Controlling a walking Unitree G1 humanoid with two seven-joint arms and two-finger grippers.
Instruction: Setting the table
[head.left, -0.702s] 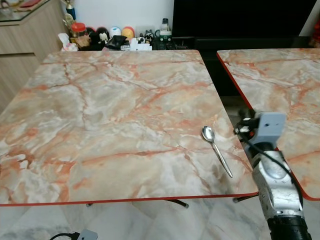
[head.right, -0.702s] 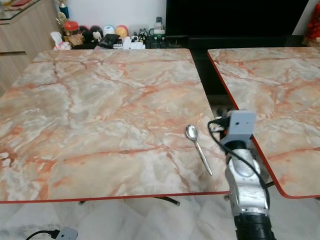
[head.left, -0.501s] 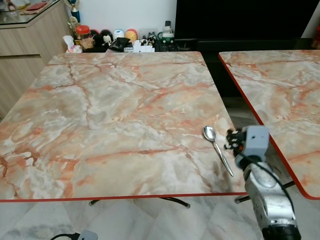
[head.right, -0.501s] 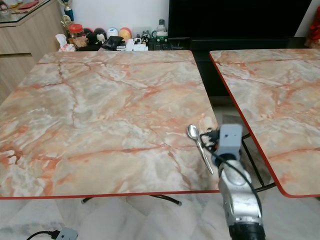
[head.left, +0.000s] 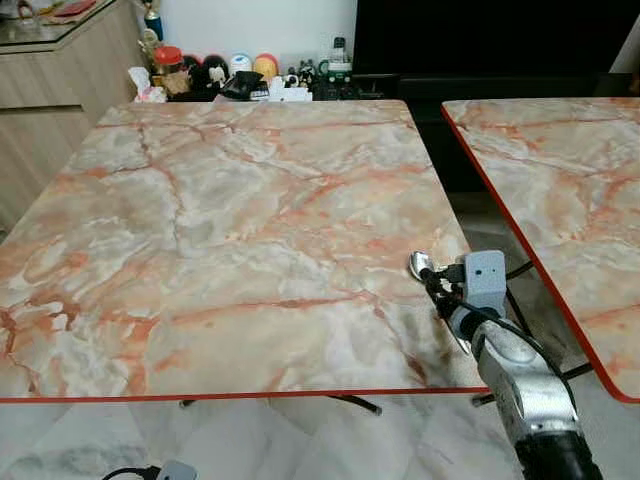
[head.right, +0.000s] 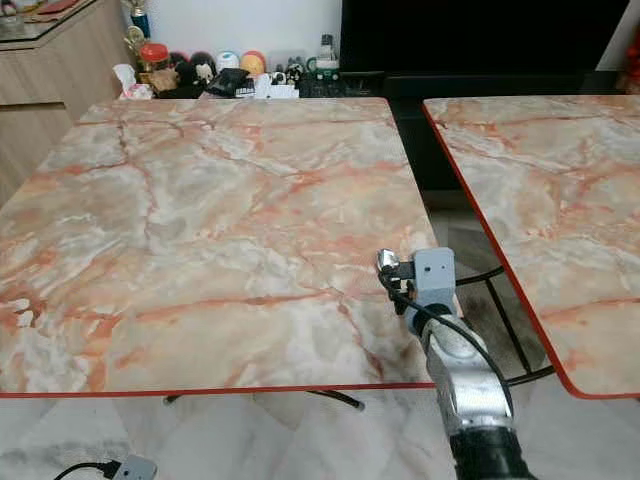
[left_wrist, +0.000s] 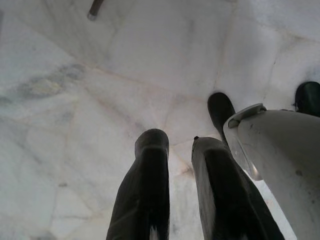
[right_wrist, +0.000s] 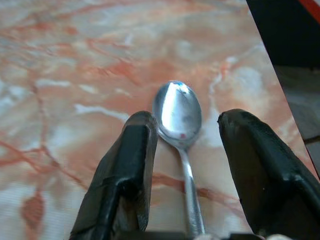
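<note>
A silver spoon lies on the marble table near its front right corner, bowl pointing away from me. My right gripper is low over the spoon's neck. In the right wrist view the spoon lies between the two black fingers, and the right gripper is open, one finger on each side without squeezing. Most of the handle is hidden under the wrist. My left gripper hangs idle over the pale floor, with a narrow gap between its fingers and nothing in it.
A second marble table stands to the right across a narrow gap. Toys, jars and bottles crowd a shelf behind the table. A wooden cabinet is at the far left. The wrist camera of my left arm, with its cable, shows above the floor.
My right gripper has swung left from the gap between the tables onto the table edge and now straddles the spoon. The spoon has not moved.
</note>
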